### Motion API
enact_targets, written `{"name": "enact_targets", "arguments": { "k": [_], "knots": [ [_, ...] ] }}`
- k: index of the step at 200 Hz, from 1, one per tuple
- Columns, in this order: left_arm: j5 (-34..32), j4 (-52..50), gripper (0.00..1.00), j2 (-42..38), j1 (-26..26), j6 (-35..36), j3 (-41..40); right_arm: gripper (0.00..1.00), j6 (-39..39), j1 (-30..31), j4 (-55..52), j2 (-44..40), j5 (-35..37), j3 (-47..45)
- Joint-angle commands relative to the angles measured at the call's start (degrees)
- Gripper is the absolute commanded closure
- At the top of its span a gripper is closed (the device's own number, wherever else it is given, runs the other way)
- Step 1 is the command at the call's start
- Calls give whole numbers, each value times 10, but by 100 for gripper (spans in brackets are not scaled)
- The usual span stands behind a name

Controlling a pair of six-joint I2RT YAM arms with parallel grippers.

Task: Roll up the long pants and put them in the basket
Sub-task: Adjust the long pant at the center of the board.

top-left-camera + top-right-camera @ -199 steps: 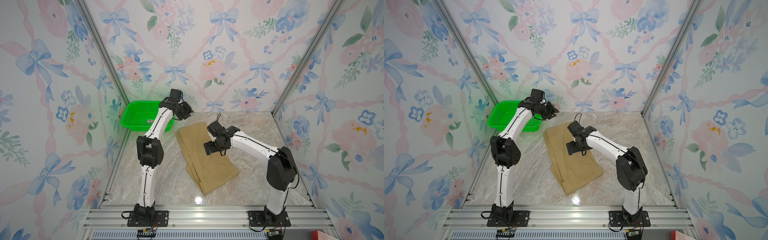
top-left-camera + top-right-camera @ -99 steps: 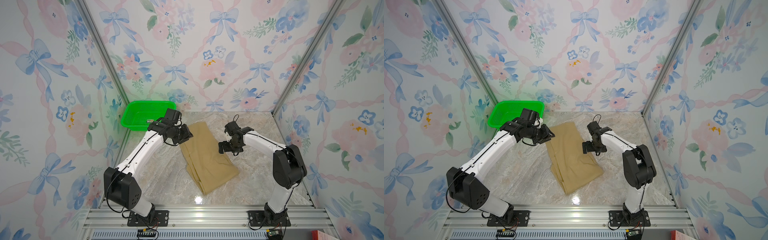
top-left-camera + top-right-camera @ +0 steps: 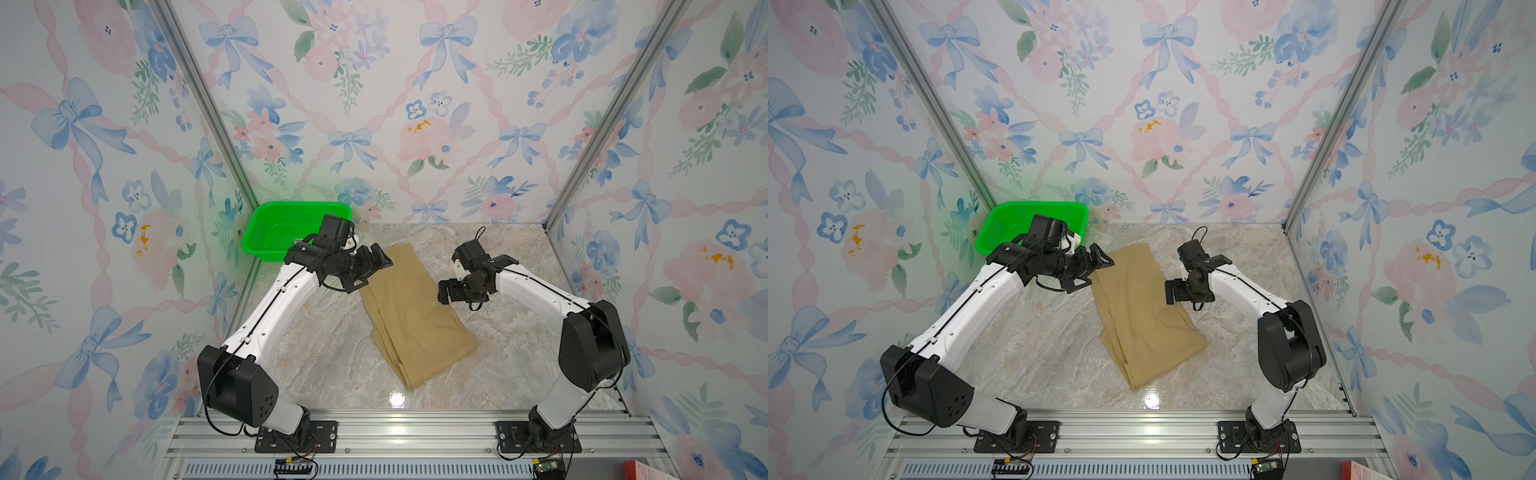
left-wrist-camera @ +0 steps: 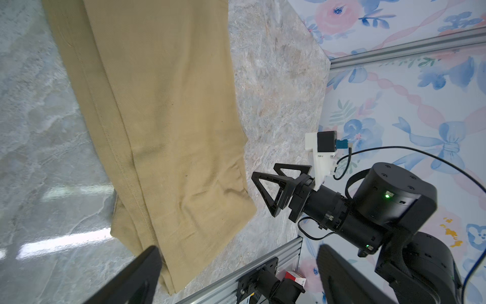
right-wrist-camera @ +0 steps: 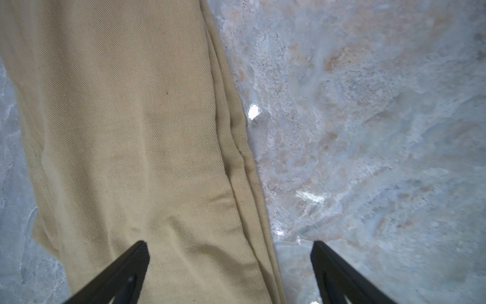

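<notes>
The long pants (image 3: 409, 316) are tan and lie folded lengthwise on the marble table, running from the far middle towards the front; both top views show them (image 3: 1142, 311). My left gripper (image 3: 376, 266) hangs open beside their far left edge, holding nothing. My right gripper (image 3: 445, 292) stands open at their right edge, also with nothing in it. In the left wrist view the cloth (image 4: 157, 118) lies ahead of the open left gripper (image 4: 236, 276), with the right gripper (image 4: 265, 189) beyond it. In the right wrist view the right gripper (image 5: 228, 265) straddles the pants' (image 5: 118, 131) seamed edge.
A green mesh basket (image 3: 282, 228) stands in the far left corner, just behind the left arm. Flowered walls close in three sides. An aluminium rail (image 3: 415, 432) with both arm bases runs along the front. A red box (image 3: 640, 471) lies at the front right.
The left arm has moved from beside the basket to the pants' far left edge, and its gripper has opened. The right gripper has slid from over the cloth to its right edge.
</notes>
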Motion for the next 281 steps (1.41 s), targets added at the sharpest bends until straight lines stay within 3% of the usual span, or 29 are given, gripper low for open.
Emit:
{"name": "enact_targets", "arguments": {
  "k": [1, 31, 75, 130, 171, 188, 229, 281],
  "knots": [
    [0, -30, 1, 30, 5, 31, 21, 0, -4, 0, -14, 23, 0, 6],
    [20, -6, 1, 156, 5, 19, 25, 0, -12, 0, -27, 67, 18, 14],
    [12, -13, 1, 354, -1, 32, 138, 0, -4, 2, -27, 107, 29, -5],
    [-47, -147, 1, 559, 1, 52, 404, 0, 10, 27, -65, 114, 39, -14],
    [-62, -213, 1, 684, 17, 28, 600, 0, 31, 65, -84, 104, 38, -19],
    [-61, -222, 1, 714, 28, 10, 648, 0, 37, 83, -97, 116, 38, -7],
    [-58, -176, 1, 723, 56, -13, 658, 0, 63, 124, -108, 130, 10, 14],
    [-35, -55, 1, 728, 75, -24, 710, 0, 90, 185, -120, 174, -37, 82]
  ]
}}
